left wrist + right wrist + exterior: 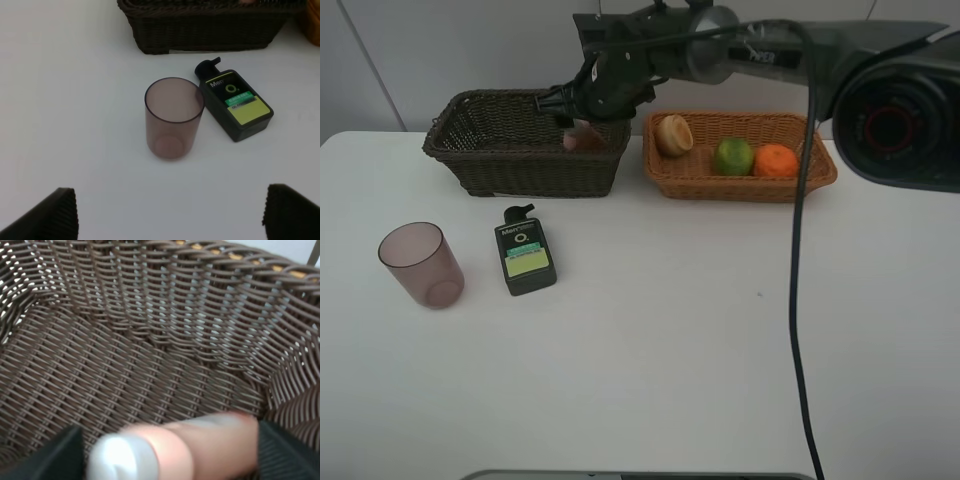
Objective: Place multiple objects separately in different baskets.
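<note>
Pink bottle [200, 445], white cap [122, 460] (blurred), dark wicker basket [150, 340]

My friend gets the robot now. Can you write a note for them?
Left claw: open, empty, facing the cup and dark-green bottle on the table.
Right claw: in the dark basket, pink bottle between its fingers; grip unclear.
Done: peach, green fruit, orange in the light basket.
To do: finish the pink bottle, then cup and dark-green bottle.
</note>
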Motion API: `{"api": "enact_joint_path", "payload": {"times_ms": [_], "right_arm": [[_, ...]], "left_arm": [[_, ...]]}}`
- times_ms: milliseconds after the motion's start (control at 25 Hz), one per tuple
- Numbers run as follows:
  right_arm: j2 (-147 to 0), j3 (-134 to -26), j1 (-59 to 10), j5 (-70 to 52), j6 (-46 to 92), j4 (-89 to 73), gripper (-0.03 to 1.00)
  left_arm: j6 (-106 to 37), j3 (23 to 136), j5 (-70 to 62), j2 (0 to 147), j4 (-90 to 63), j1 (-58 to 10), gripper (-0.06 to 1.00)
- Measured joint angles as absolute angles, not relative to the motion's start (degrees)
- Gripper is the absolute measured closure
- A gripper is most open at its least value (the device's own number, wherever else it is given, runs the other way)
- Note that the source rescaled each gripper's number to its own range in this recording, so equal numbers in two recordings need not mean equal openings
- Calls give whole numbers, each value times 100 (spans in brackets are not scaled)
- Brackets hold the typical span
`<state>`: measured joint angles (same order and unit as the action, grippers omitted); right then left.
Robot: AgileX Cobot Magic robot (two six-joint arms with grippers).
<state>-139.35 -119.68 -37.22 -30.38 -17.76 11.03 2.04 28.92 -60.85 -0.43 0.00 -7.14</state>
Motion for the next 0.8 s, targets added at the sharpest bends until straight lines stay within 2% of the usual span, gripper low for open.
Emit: {"api": "enact_joint_path", "payload": {"times_ms": [80, 200, 520, 800], "right_arm": [[-13915, -11968, -3722, -3070, -1776, 1015, 19], [-13775, -11968, -3722, -3280, -1776, 906, 14], [-13131, -11970, -3692, -5087, -1776, 826, 12], [-12784, -11747, -3322, -6418, -1770, 820, 13]], "left_arm": [[204, 2892, -6085, -43, 0, -714, -1], [204, 2892, -6085, -43, 0, -714, -1], [204, 2892, -6085, -43, 0, -714, -1], [204, 2892, -6085, -43, 0, -714, -1]]}}
